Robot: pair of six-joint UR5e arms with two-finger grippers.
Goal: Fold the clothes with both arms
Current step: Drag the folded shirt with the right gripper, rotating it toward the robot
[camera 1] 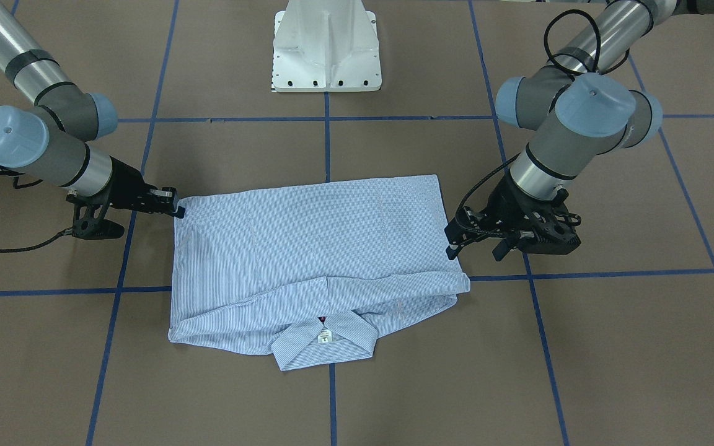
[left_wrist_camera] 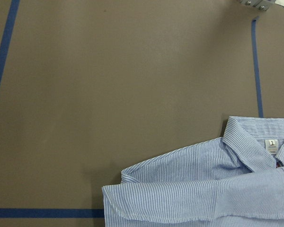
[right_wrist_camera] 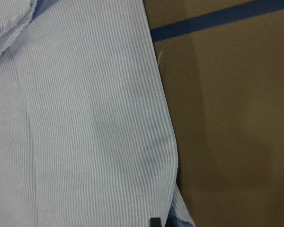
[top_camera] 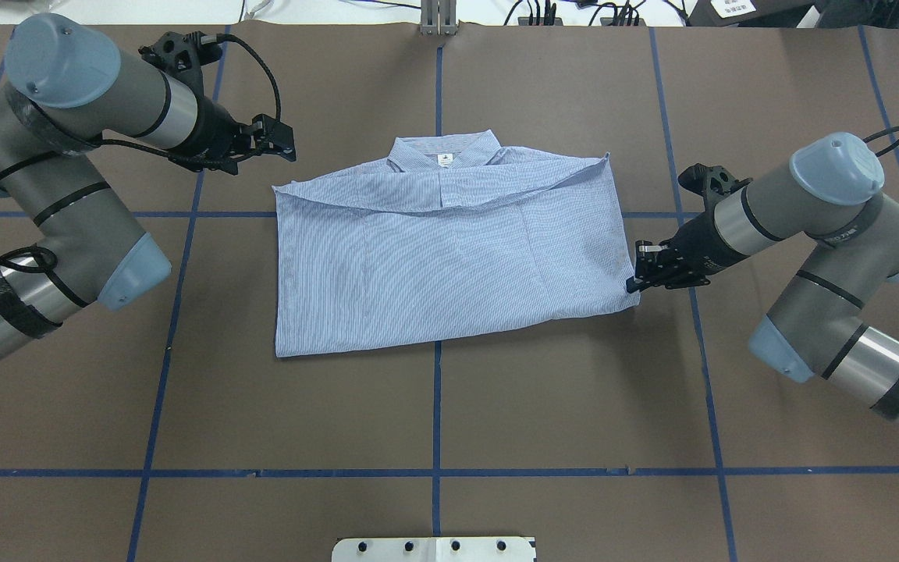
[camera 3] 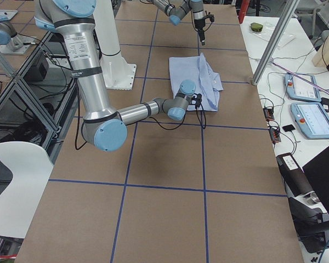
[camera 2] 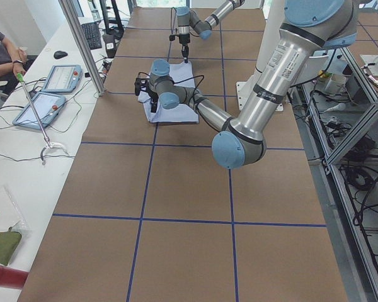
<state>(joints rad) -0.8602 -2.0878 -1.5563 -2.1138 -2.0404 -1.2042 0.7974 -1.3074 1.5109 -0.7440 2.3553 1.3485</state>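
Note:
The light blue striped shirt lies flat and folded into a rectangle, its collar and white label on the far side from the robot. My left gripper hovers open just beyond the shirt's far left corner, apart from the cloth; from the front this gripper shows spread fingers. My right gripper is low at the shirt's right edge near its near corner, and it looks shut on the hem there. The right wrist view shows that edge with one black fingertip on it.
The white pedestal base stands behind the shirt. Blue tape lines grid the brown table. A side bench holds tablets and cables, with a seated person at it.

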